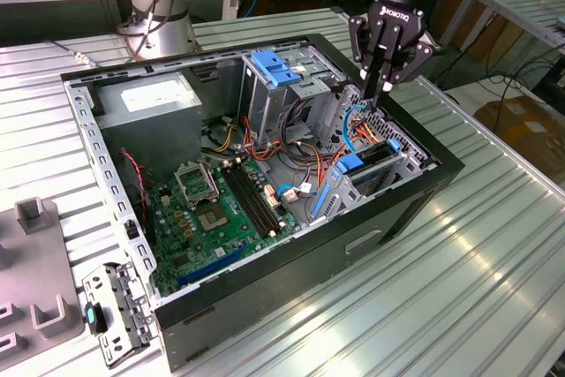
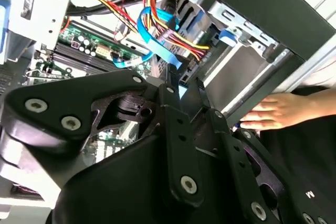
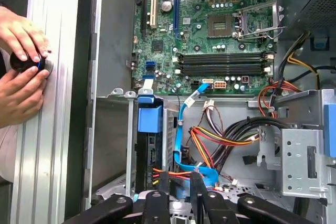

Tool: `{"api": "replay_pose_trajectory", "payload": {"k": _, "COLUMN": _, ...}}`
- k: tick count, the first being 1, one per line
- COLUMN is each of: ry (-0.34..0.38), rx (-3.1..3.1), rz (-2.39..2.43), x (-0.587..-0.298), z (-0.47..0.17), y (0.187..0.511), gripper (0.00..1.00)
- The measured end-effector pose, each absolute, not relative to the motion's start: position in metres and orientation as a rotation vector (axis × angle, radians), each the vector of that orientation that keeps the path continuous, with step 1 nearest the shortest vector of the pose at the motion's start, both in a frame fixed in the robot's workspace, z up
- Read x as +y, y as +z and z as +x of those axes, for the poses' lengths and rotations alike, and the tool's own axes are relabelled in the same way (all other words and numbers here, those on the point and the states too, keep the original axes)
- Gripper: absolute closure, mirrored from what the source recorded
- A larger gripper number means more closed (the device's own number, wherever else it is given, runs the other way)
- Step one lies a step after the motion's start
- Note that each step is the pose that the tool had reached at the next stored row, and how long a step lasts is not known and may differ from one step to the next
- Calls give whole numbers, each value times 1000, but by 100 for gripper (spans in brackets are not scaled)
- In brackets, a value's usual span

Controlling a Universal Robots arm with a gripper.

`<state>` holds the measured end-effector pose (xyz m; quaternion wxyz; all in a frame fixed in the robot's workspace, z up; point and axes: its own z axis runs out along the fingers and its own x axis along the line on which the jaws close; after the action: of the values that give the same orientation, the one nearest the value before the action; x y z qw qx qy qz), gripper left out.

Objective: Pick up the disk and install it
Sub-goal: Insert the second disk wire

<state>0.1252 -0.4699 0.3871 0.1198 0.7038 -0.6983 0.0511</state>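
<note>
- Exterior view: the pincer (image 1: 386,86) hangs over the far corner of the open computer case (image 1: 406,209), its fingers part open with nothing seen between them. The disk (image 1: 375,163) sits on edge in the drive bay (image 1: 408,158) straight below the tip, with its blue rail (image 1: 351,163) at the near end. Its long axis runs along the case wall, towards the exterior view's right. Whether the tip touches the disk I cannot tell.
- Second wrist view: the pincer's black links (image 2: 173,145) cover most of the bay. Past them a blue ribbon cable (image 2: 149,35) and coloured wires (image 2: 173,30) cross above the bay's grey side. A person's hand (image 2: 275,111) rests beyond the case wall.
- First wrist view: the part-open fingertips (image 3: 195,182) point down at the cables beside the bay. The disk's blue rail (image 3: 149,118) lies just to one side of them. The disk's body is mostly hidden in the bay. Two hands (image 3: 21,69) hold a small round object on the worktop (image 3: 52,145).
</note>
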Motion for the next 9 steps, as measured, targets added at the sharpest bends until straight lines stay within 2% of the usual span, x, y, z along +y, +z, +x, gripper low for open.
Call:
{"api": "replay_pose_trajectory", "payload": {"k": 3, "ry": 154, "rx": -2039, "rz": 2054, "x": -465, "z": 125, "y": 387, "gripper": 70}}
{"api": "replay_pose_trajectory", "payload": {"k": 9, "ry": 218, "rx": -2006, "rz": 2015, "x": -460, "z": 125, "y": 379, "gripper": 70}}
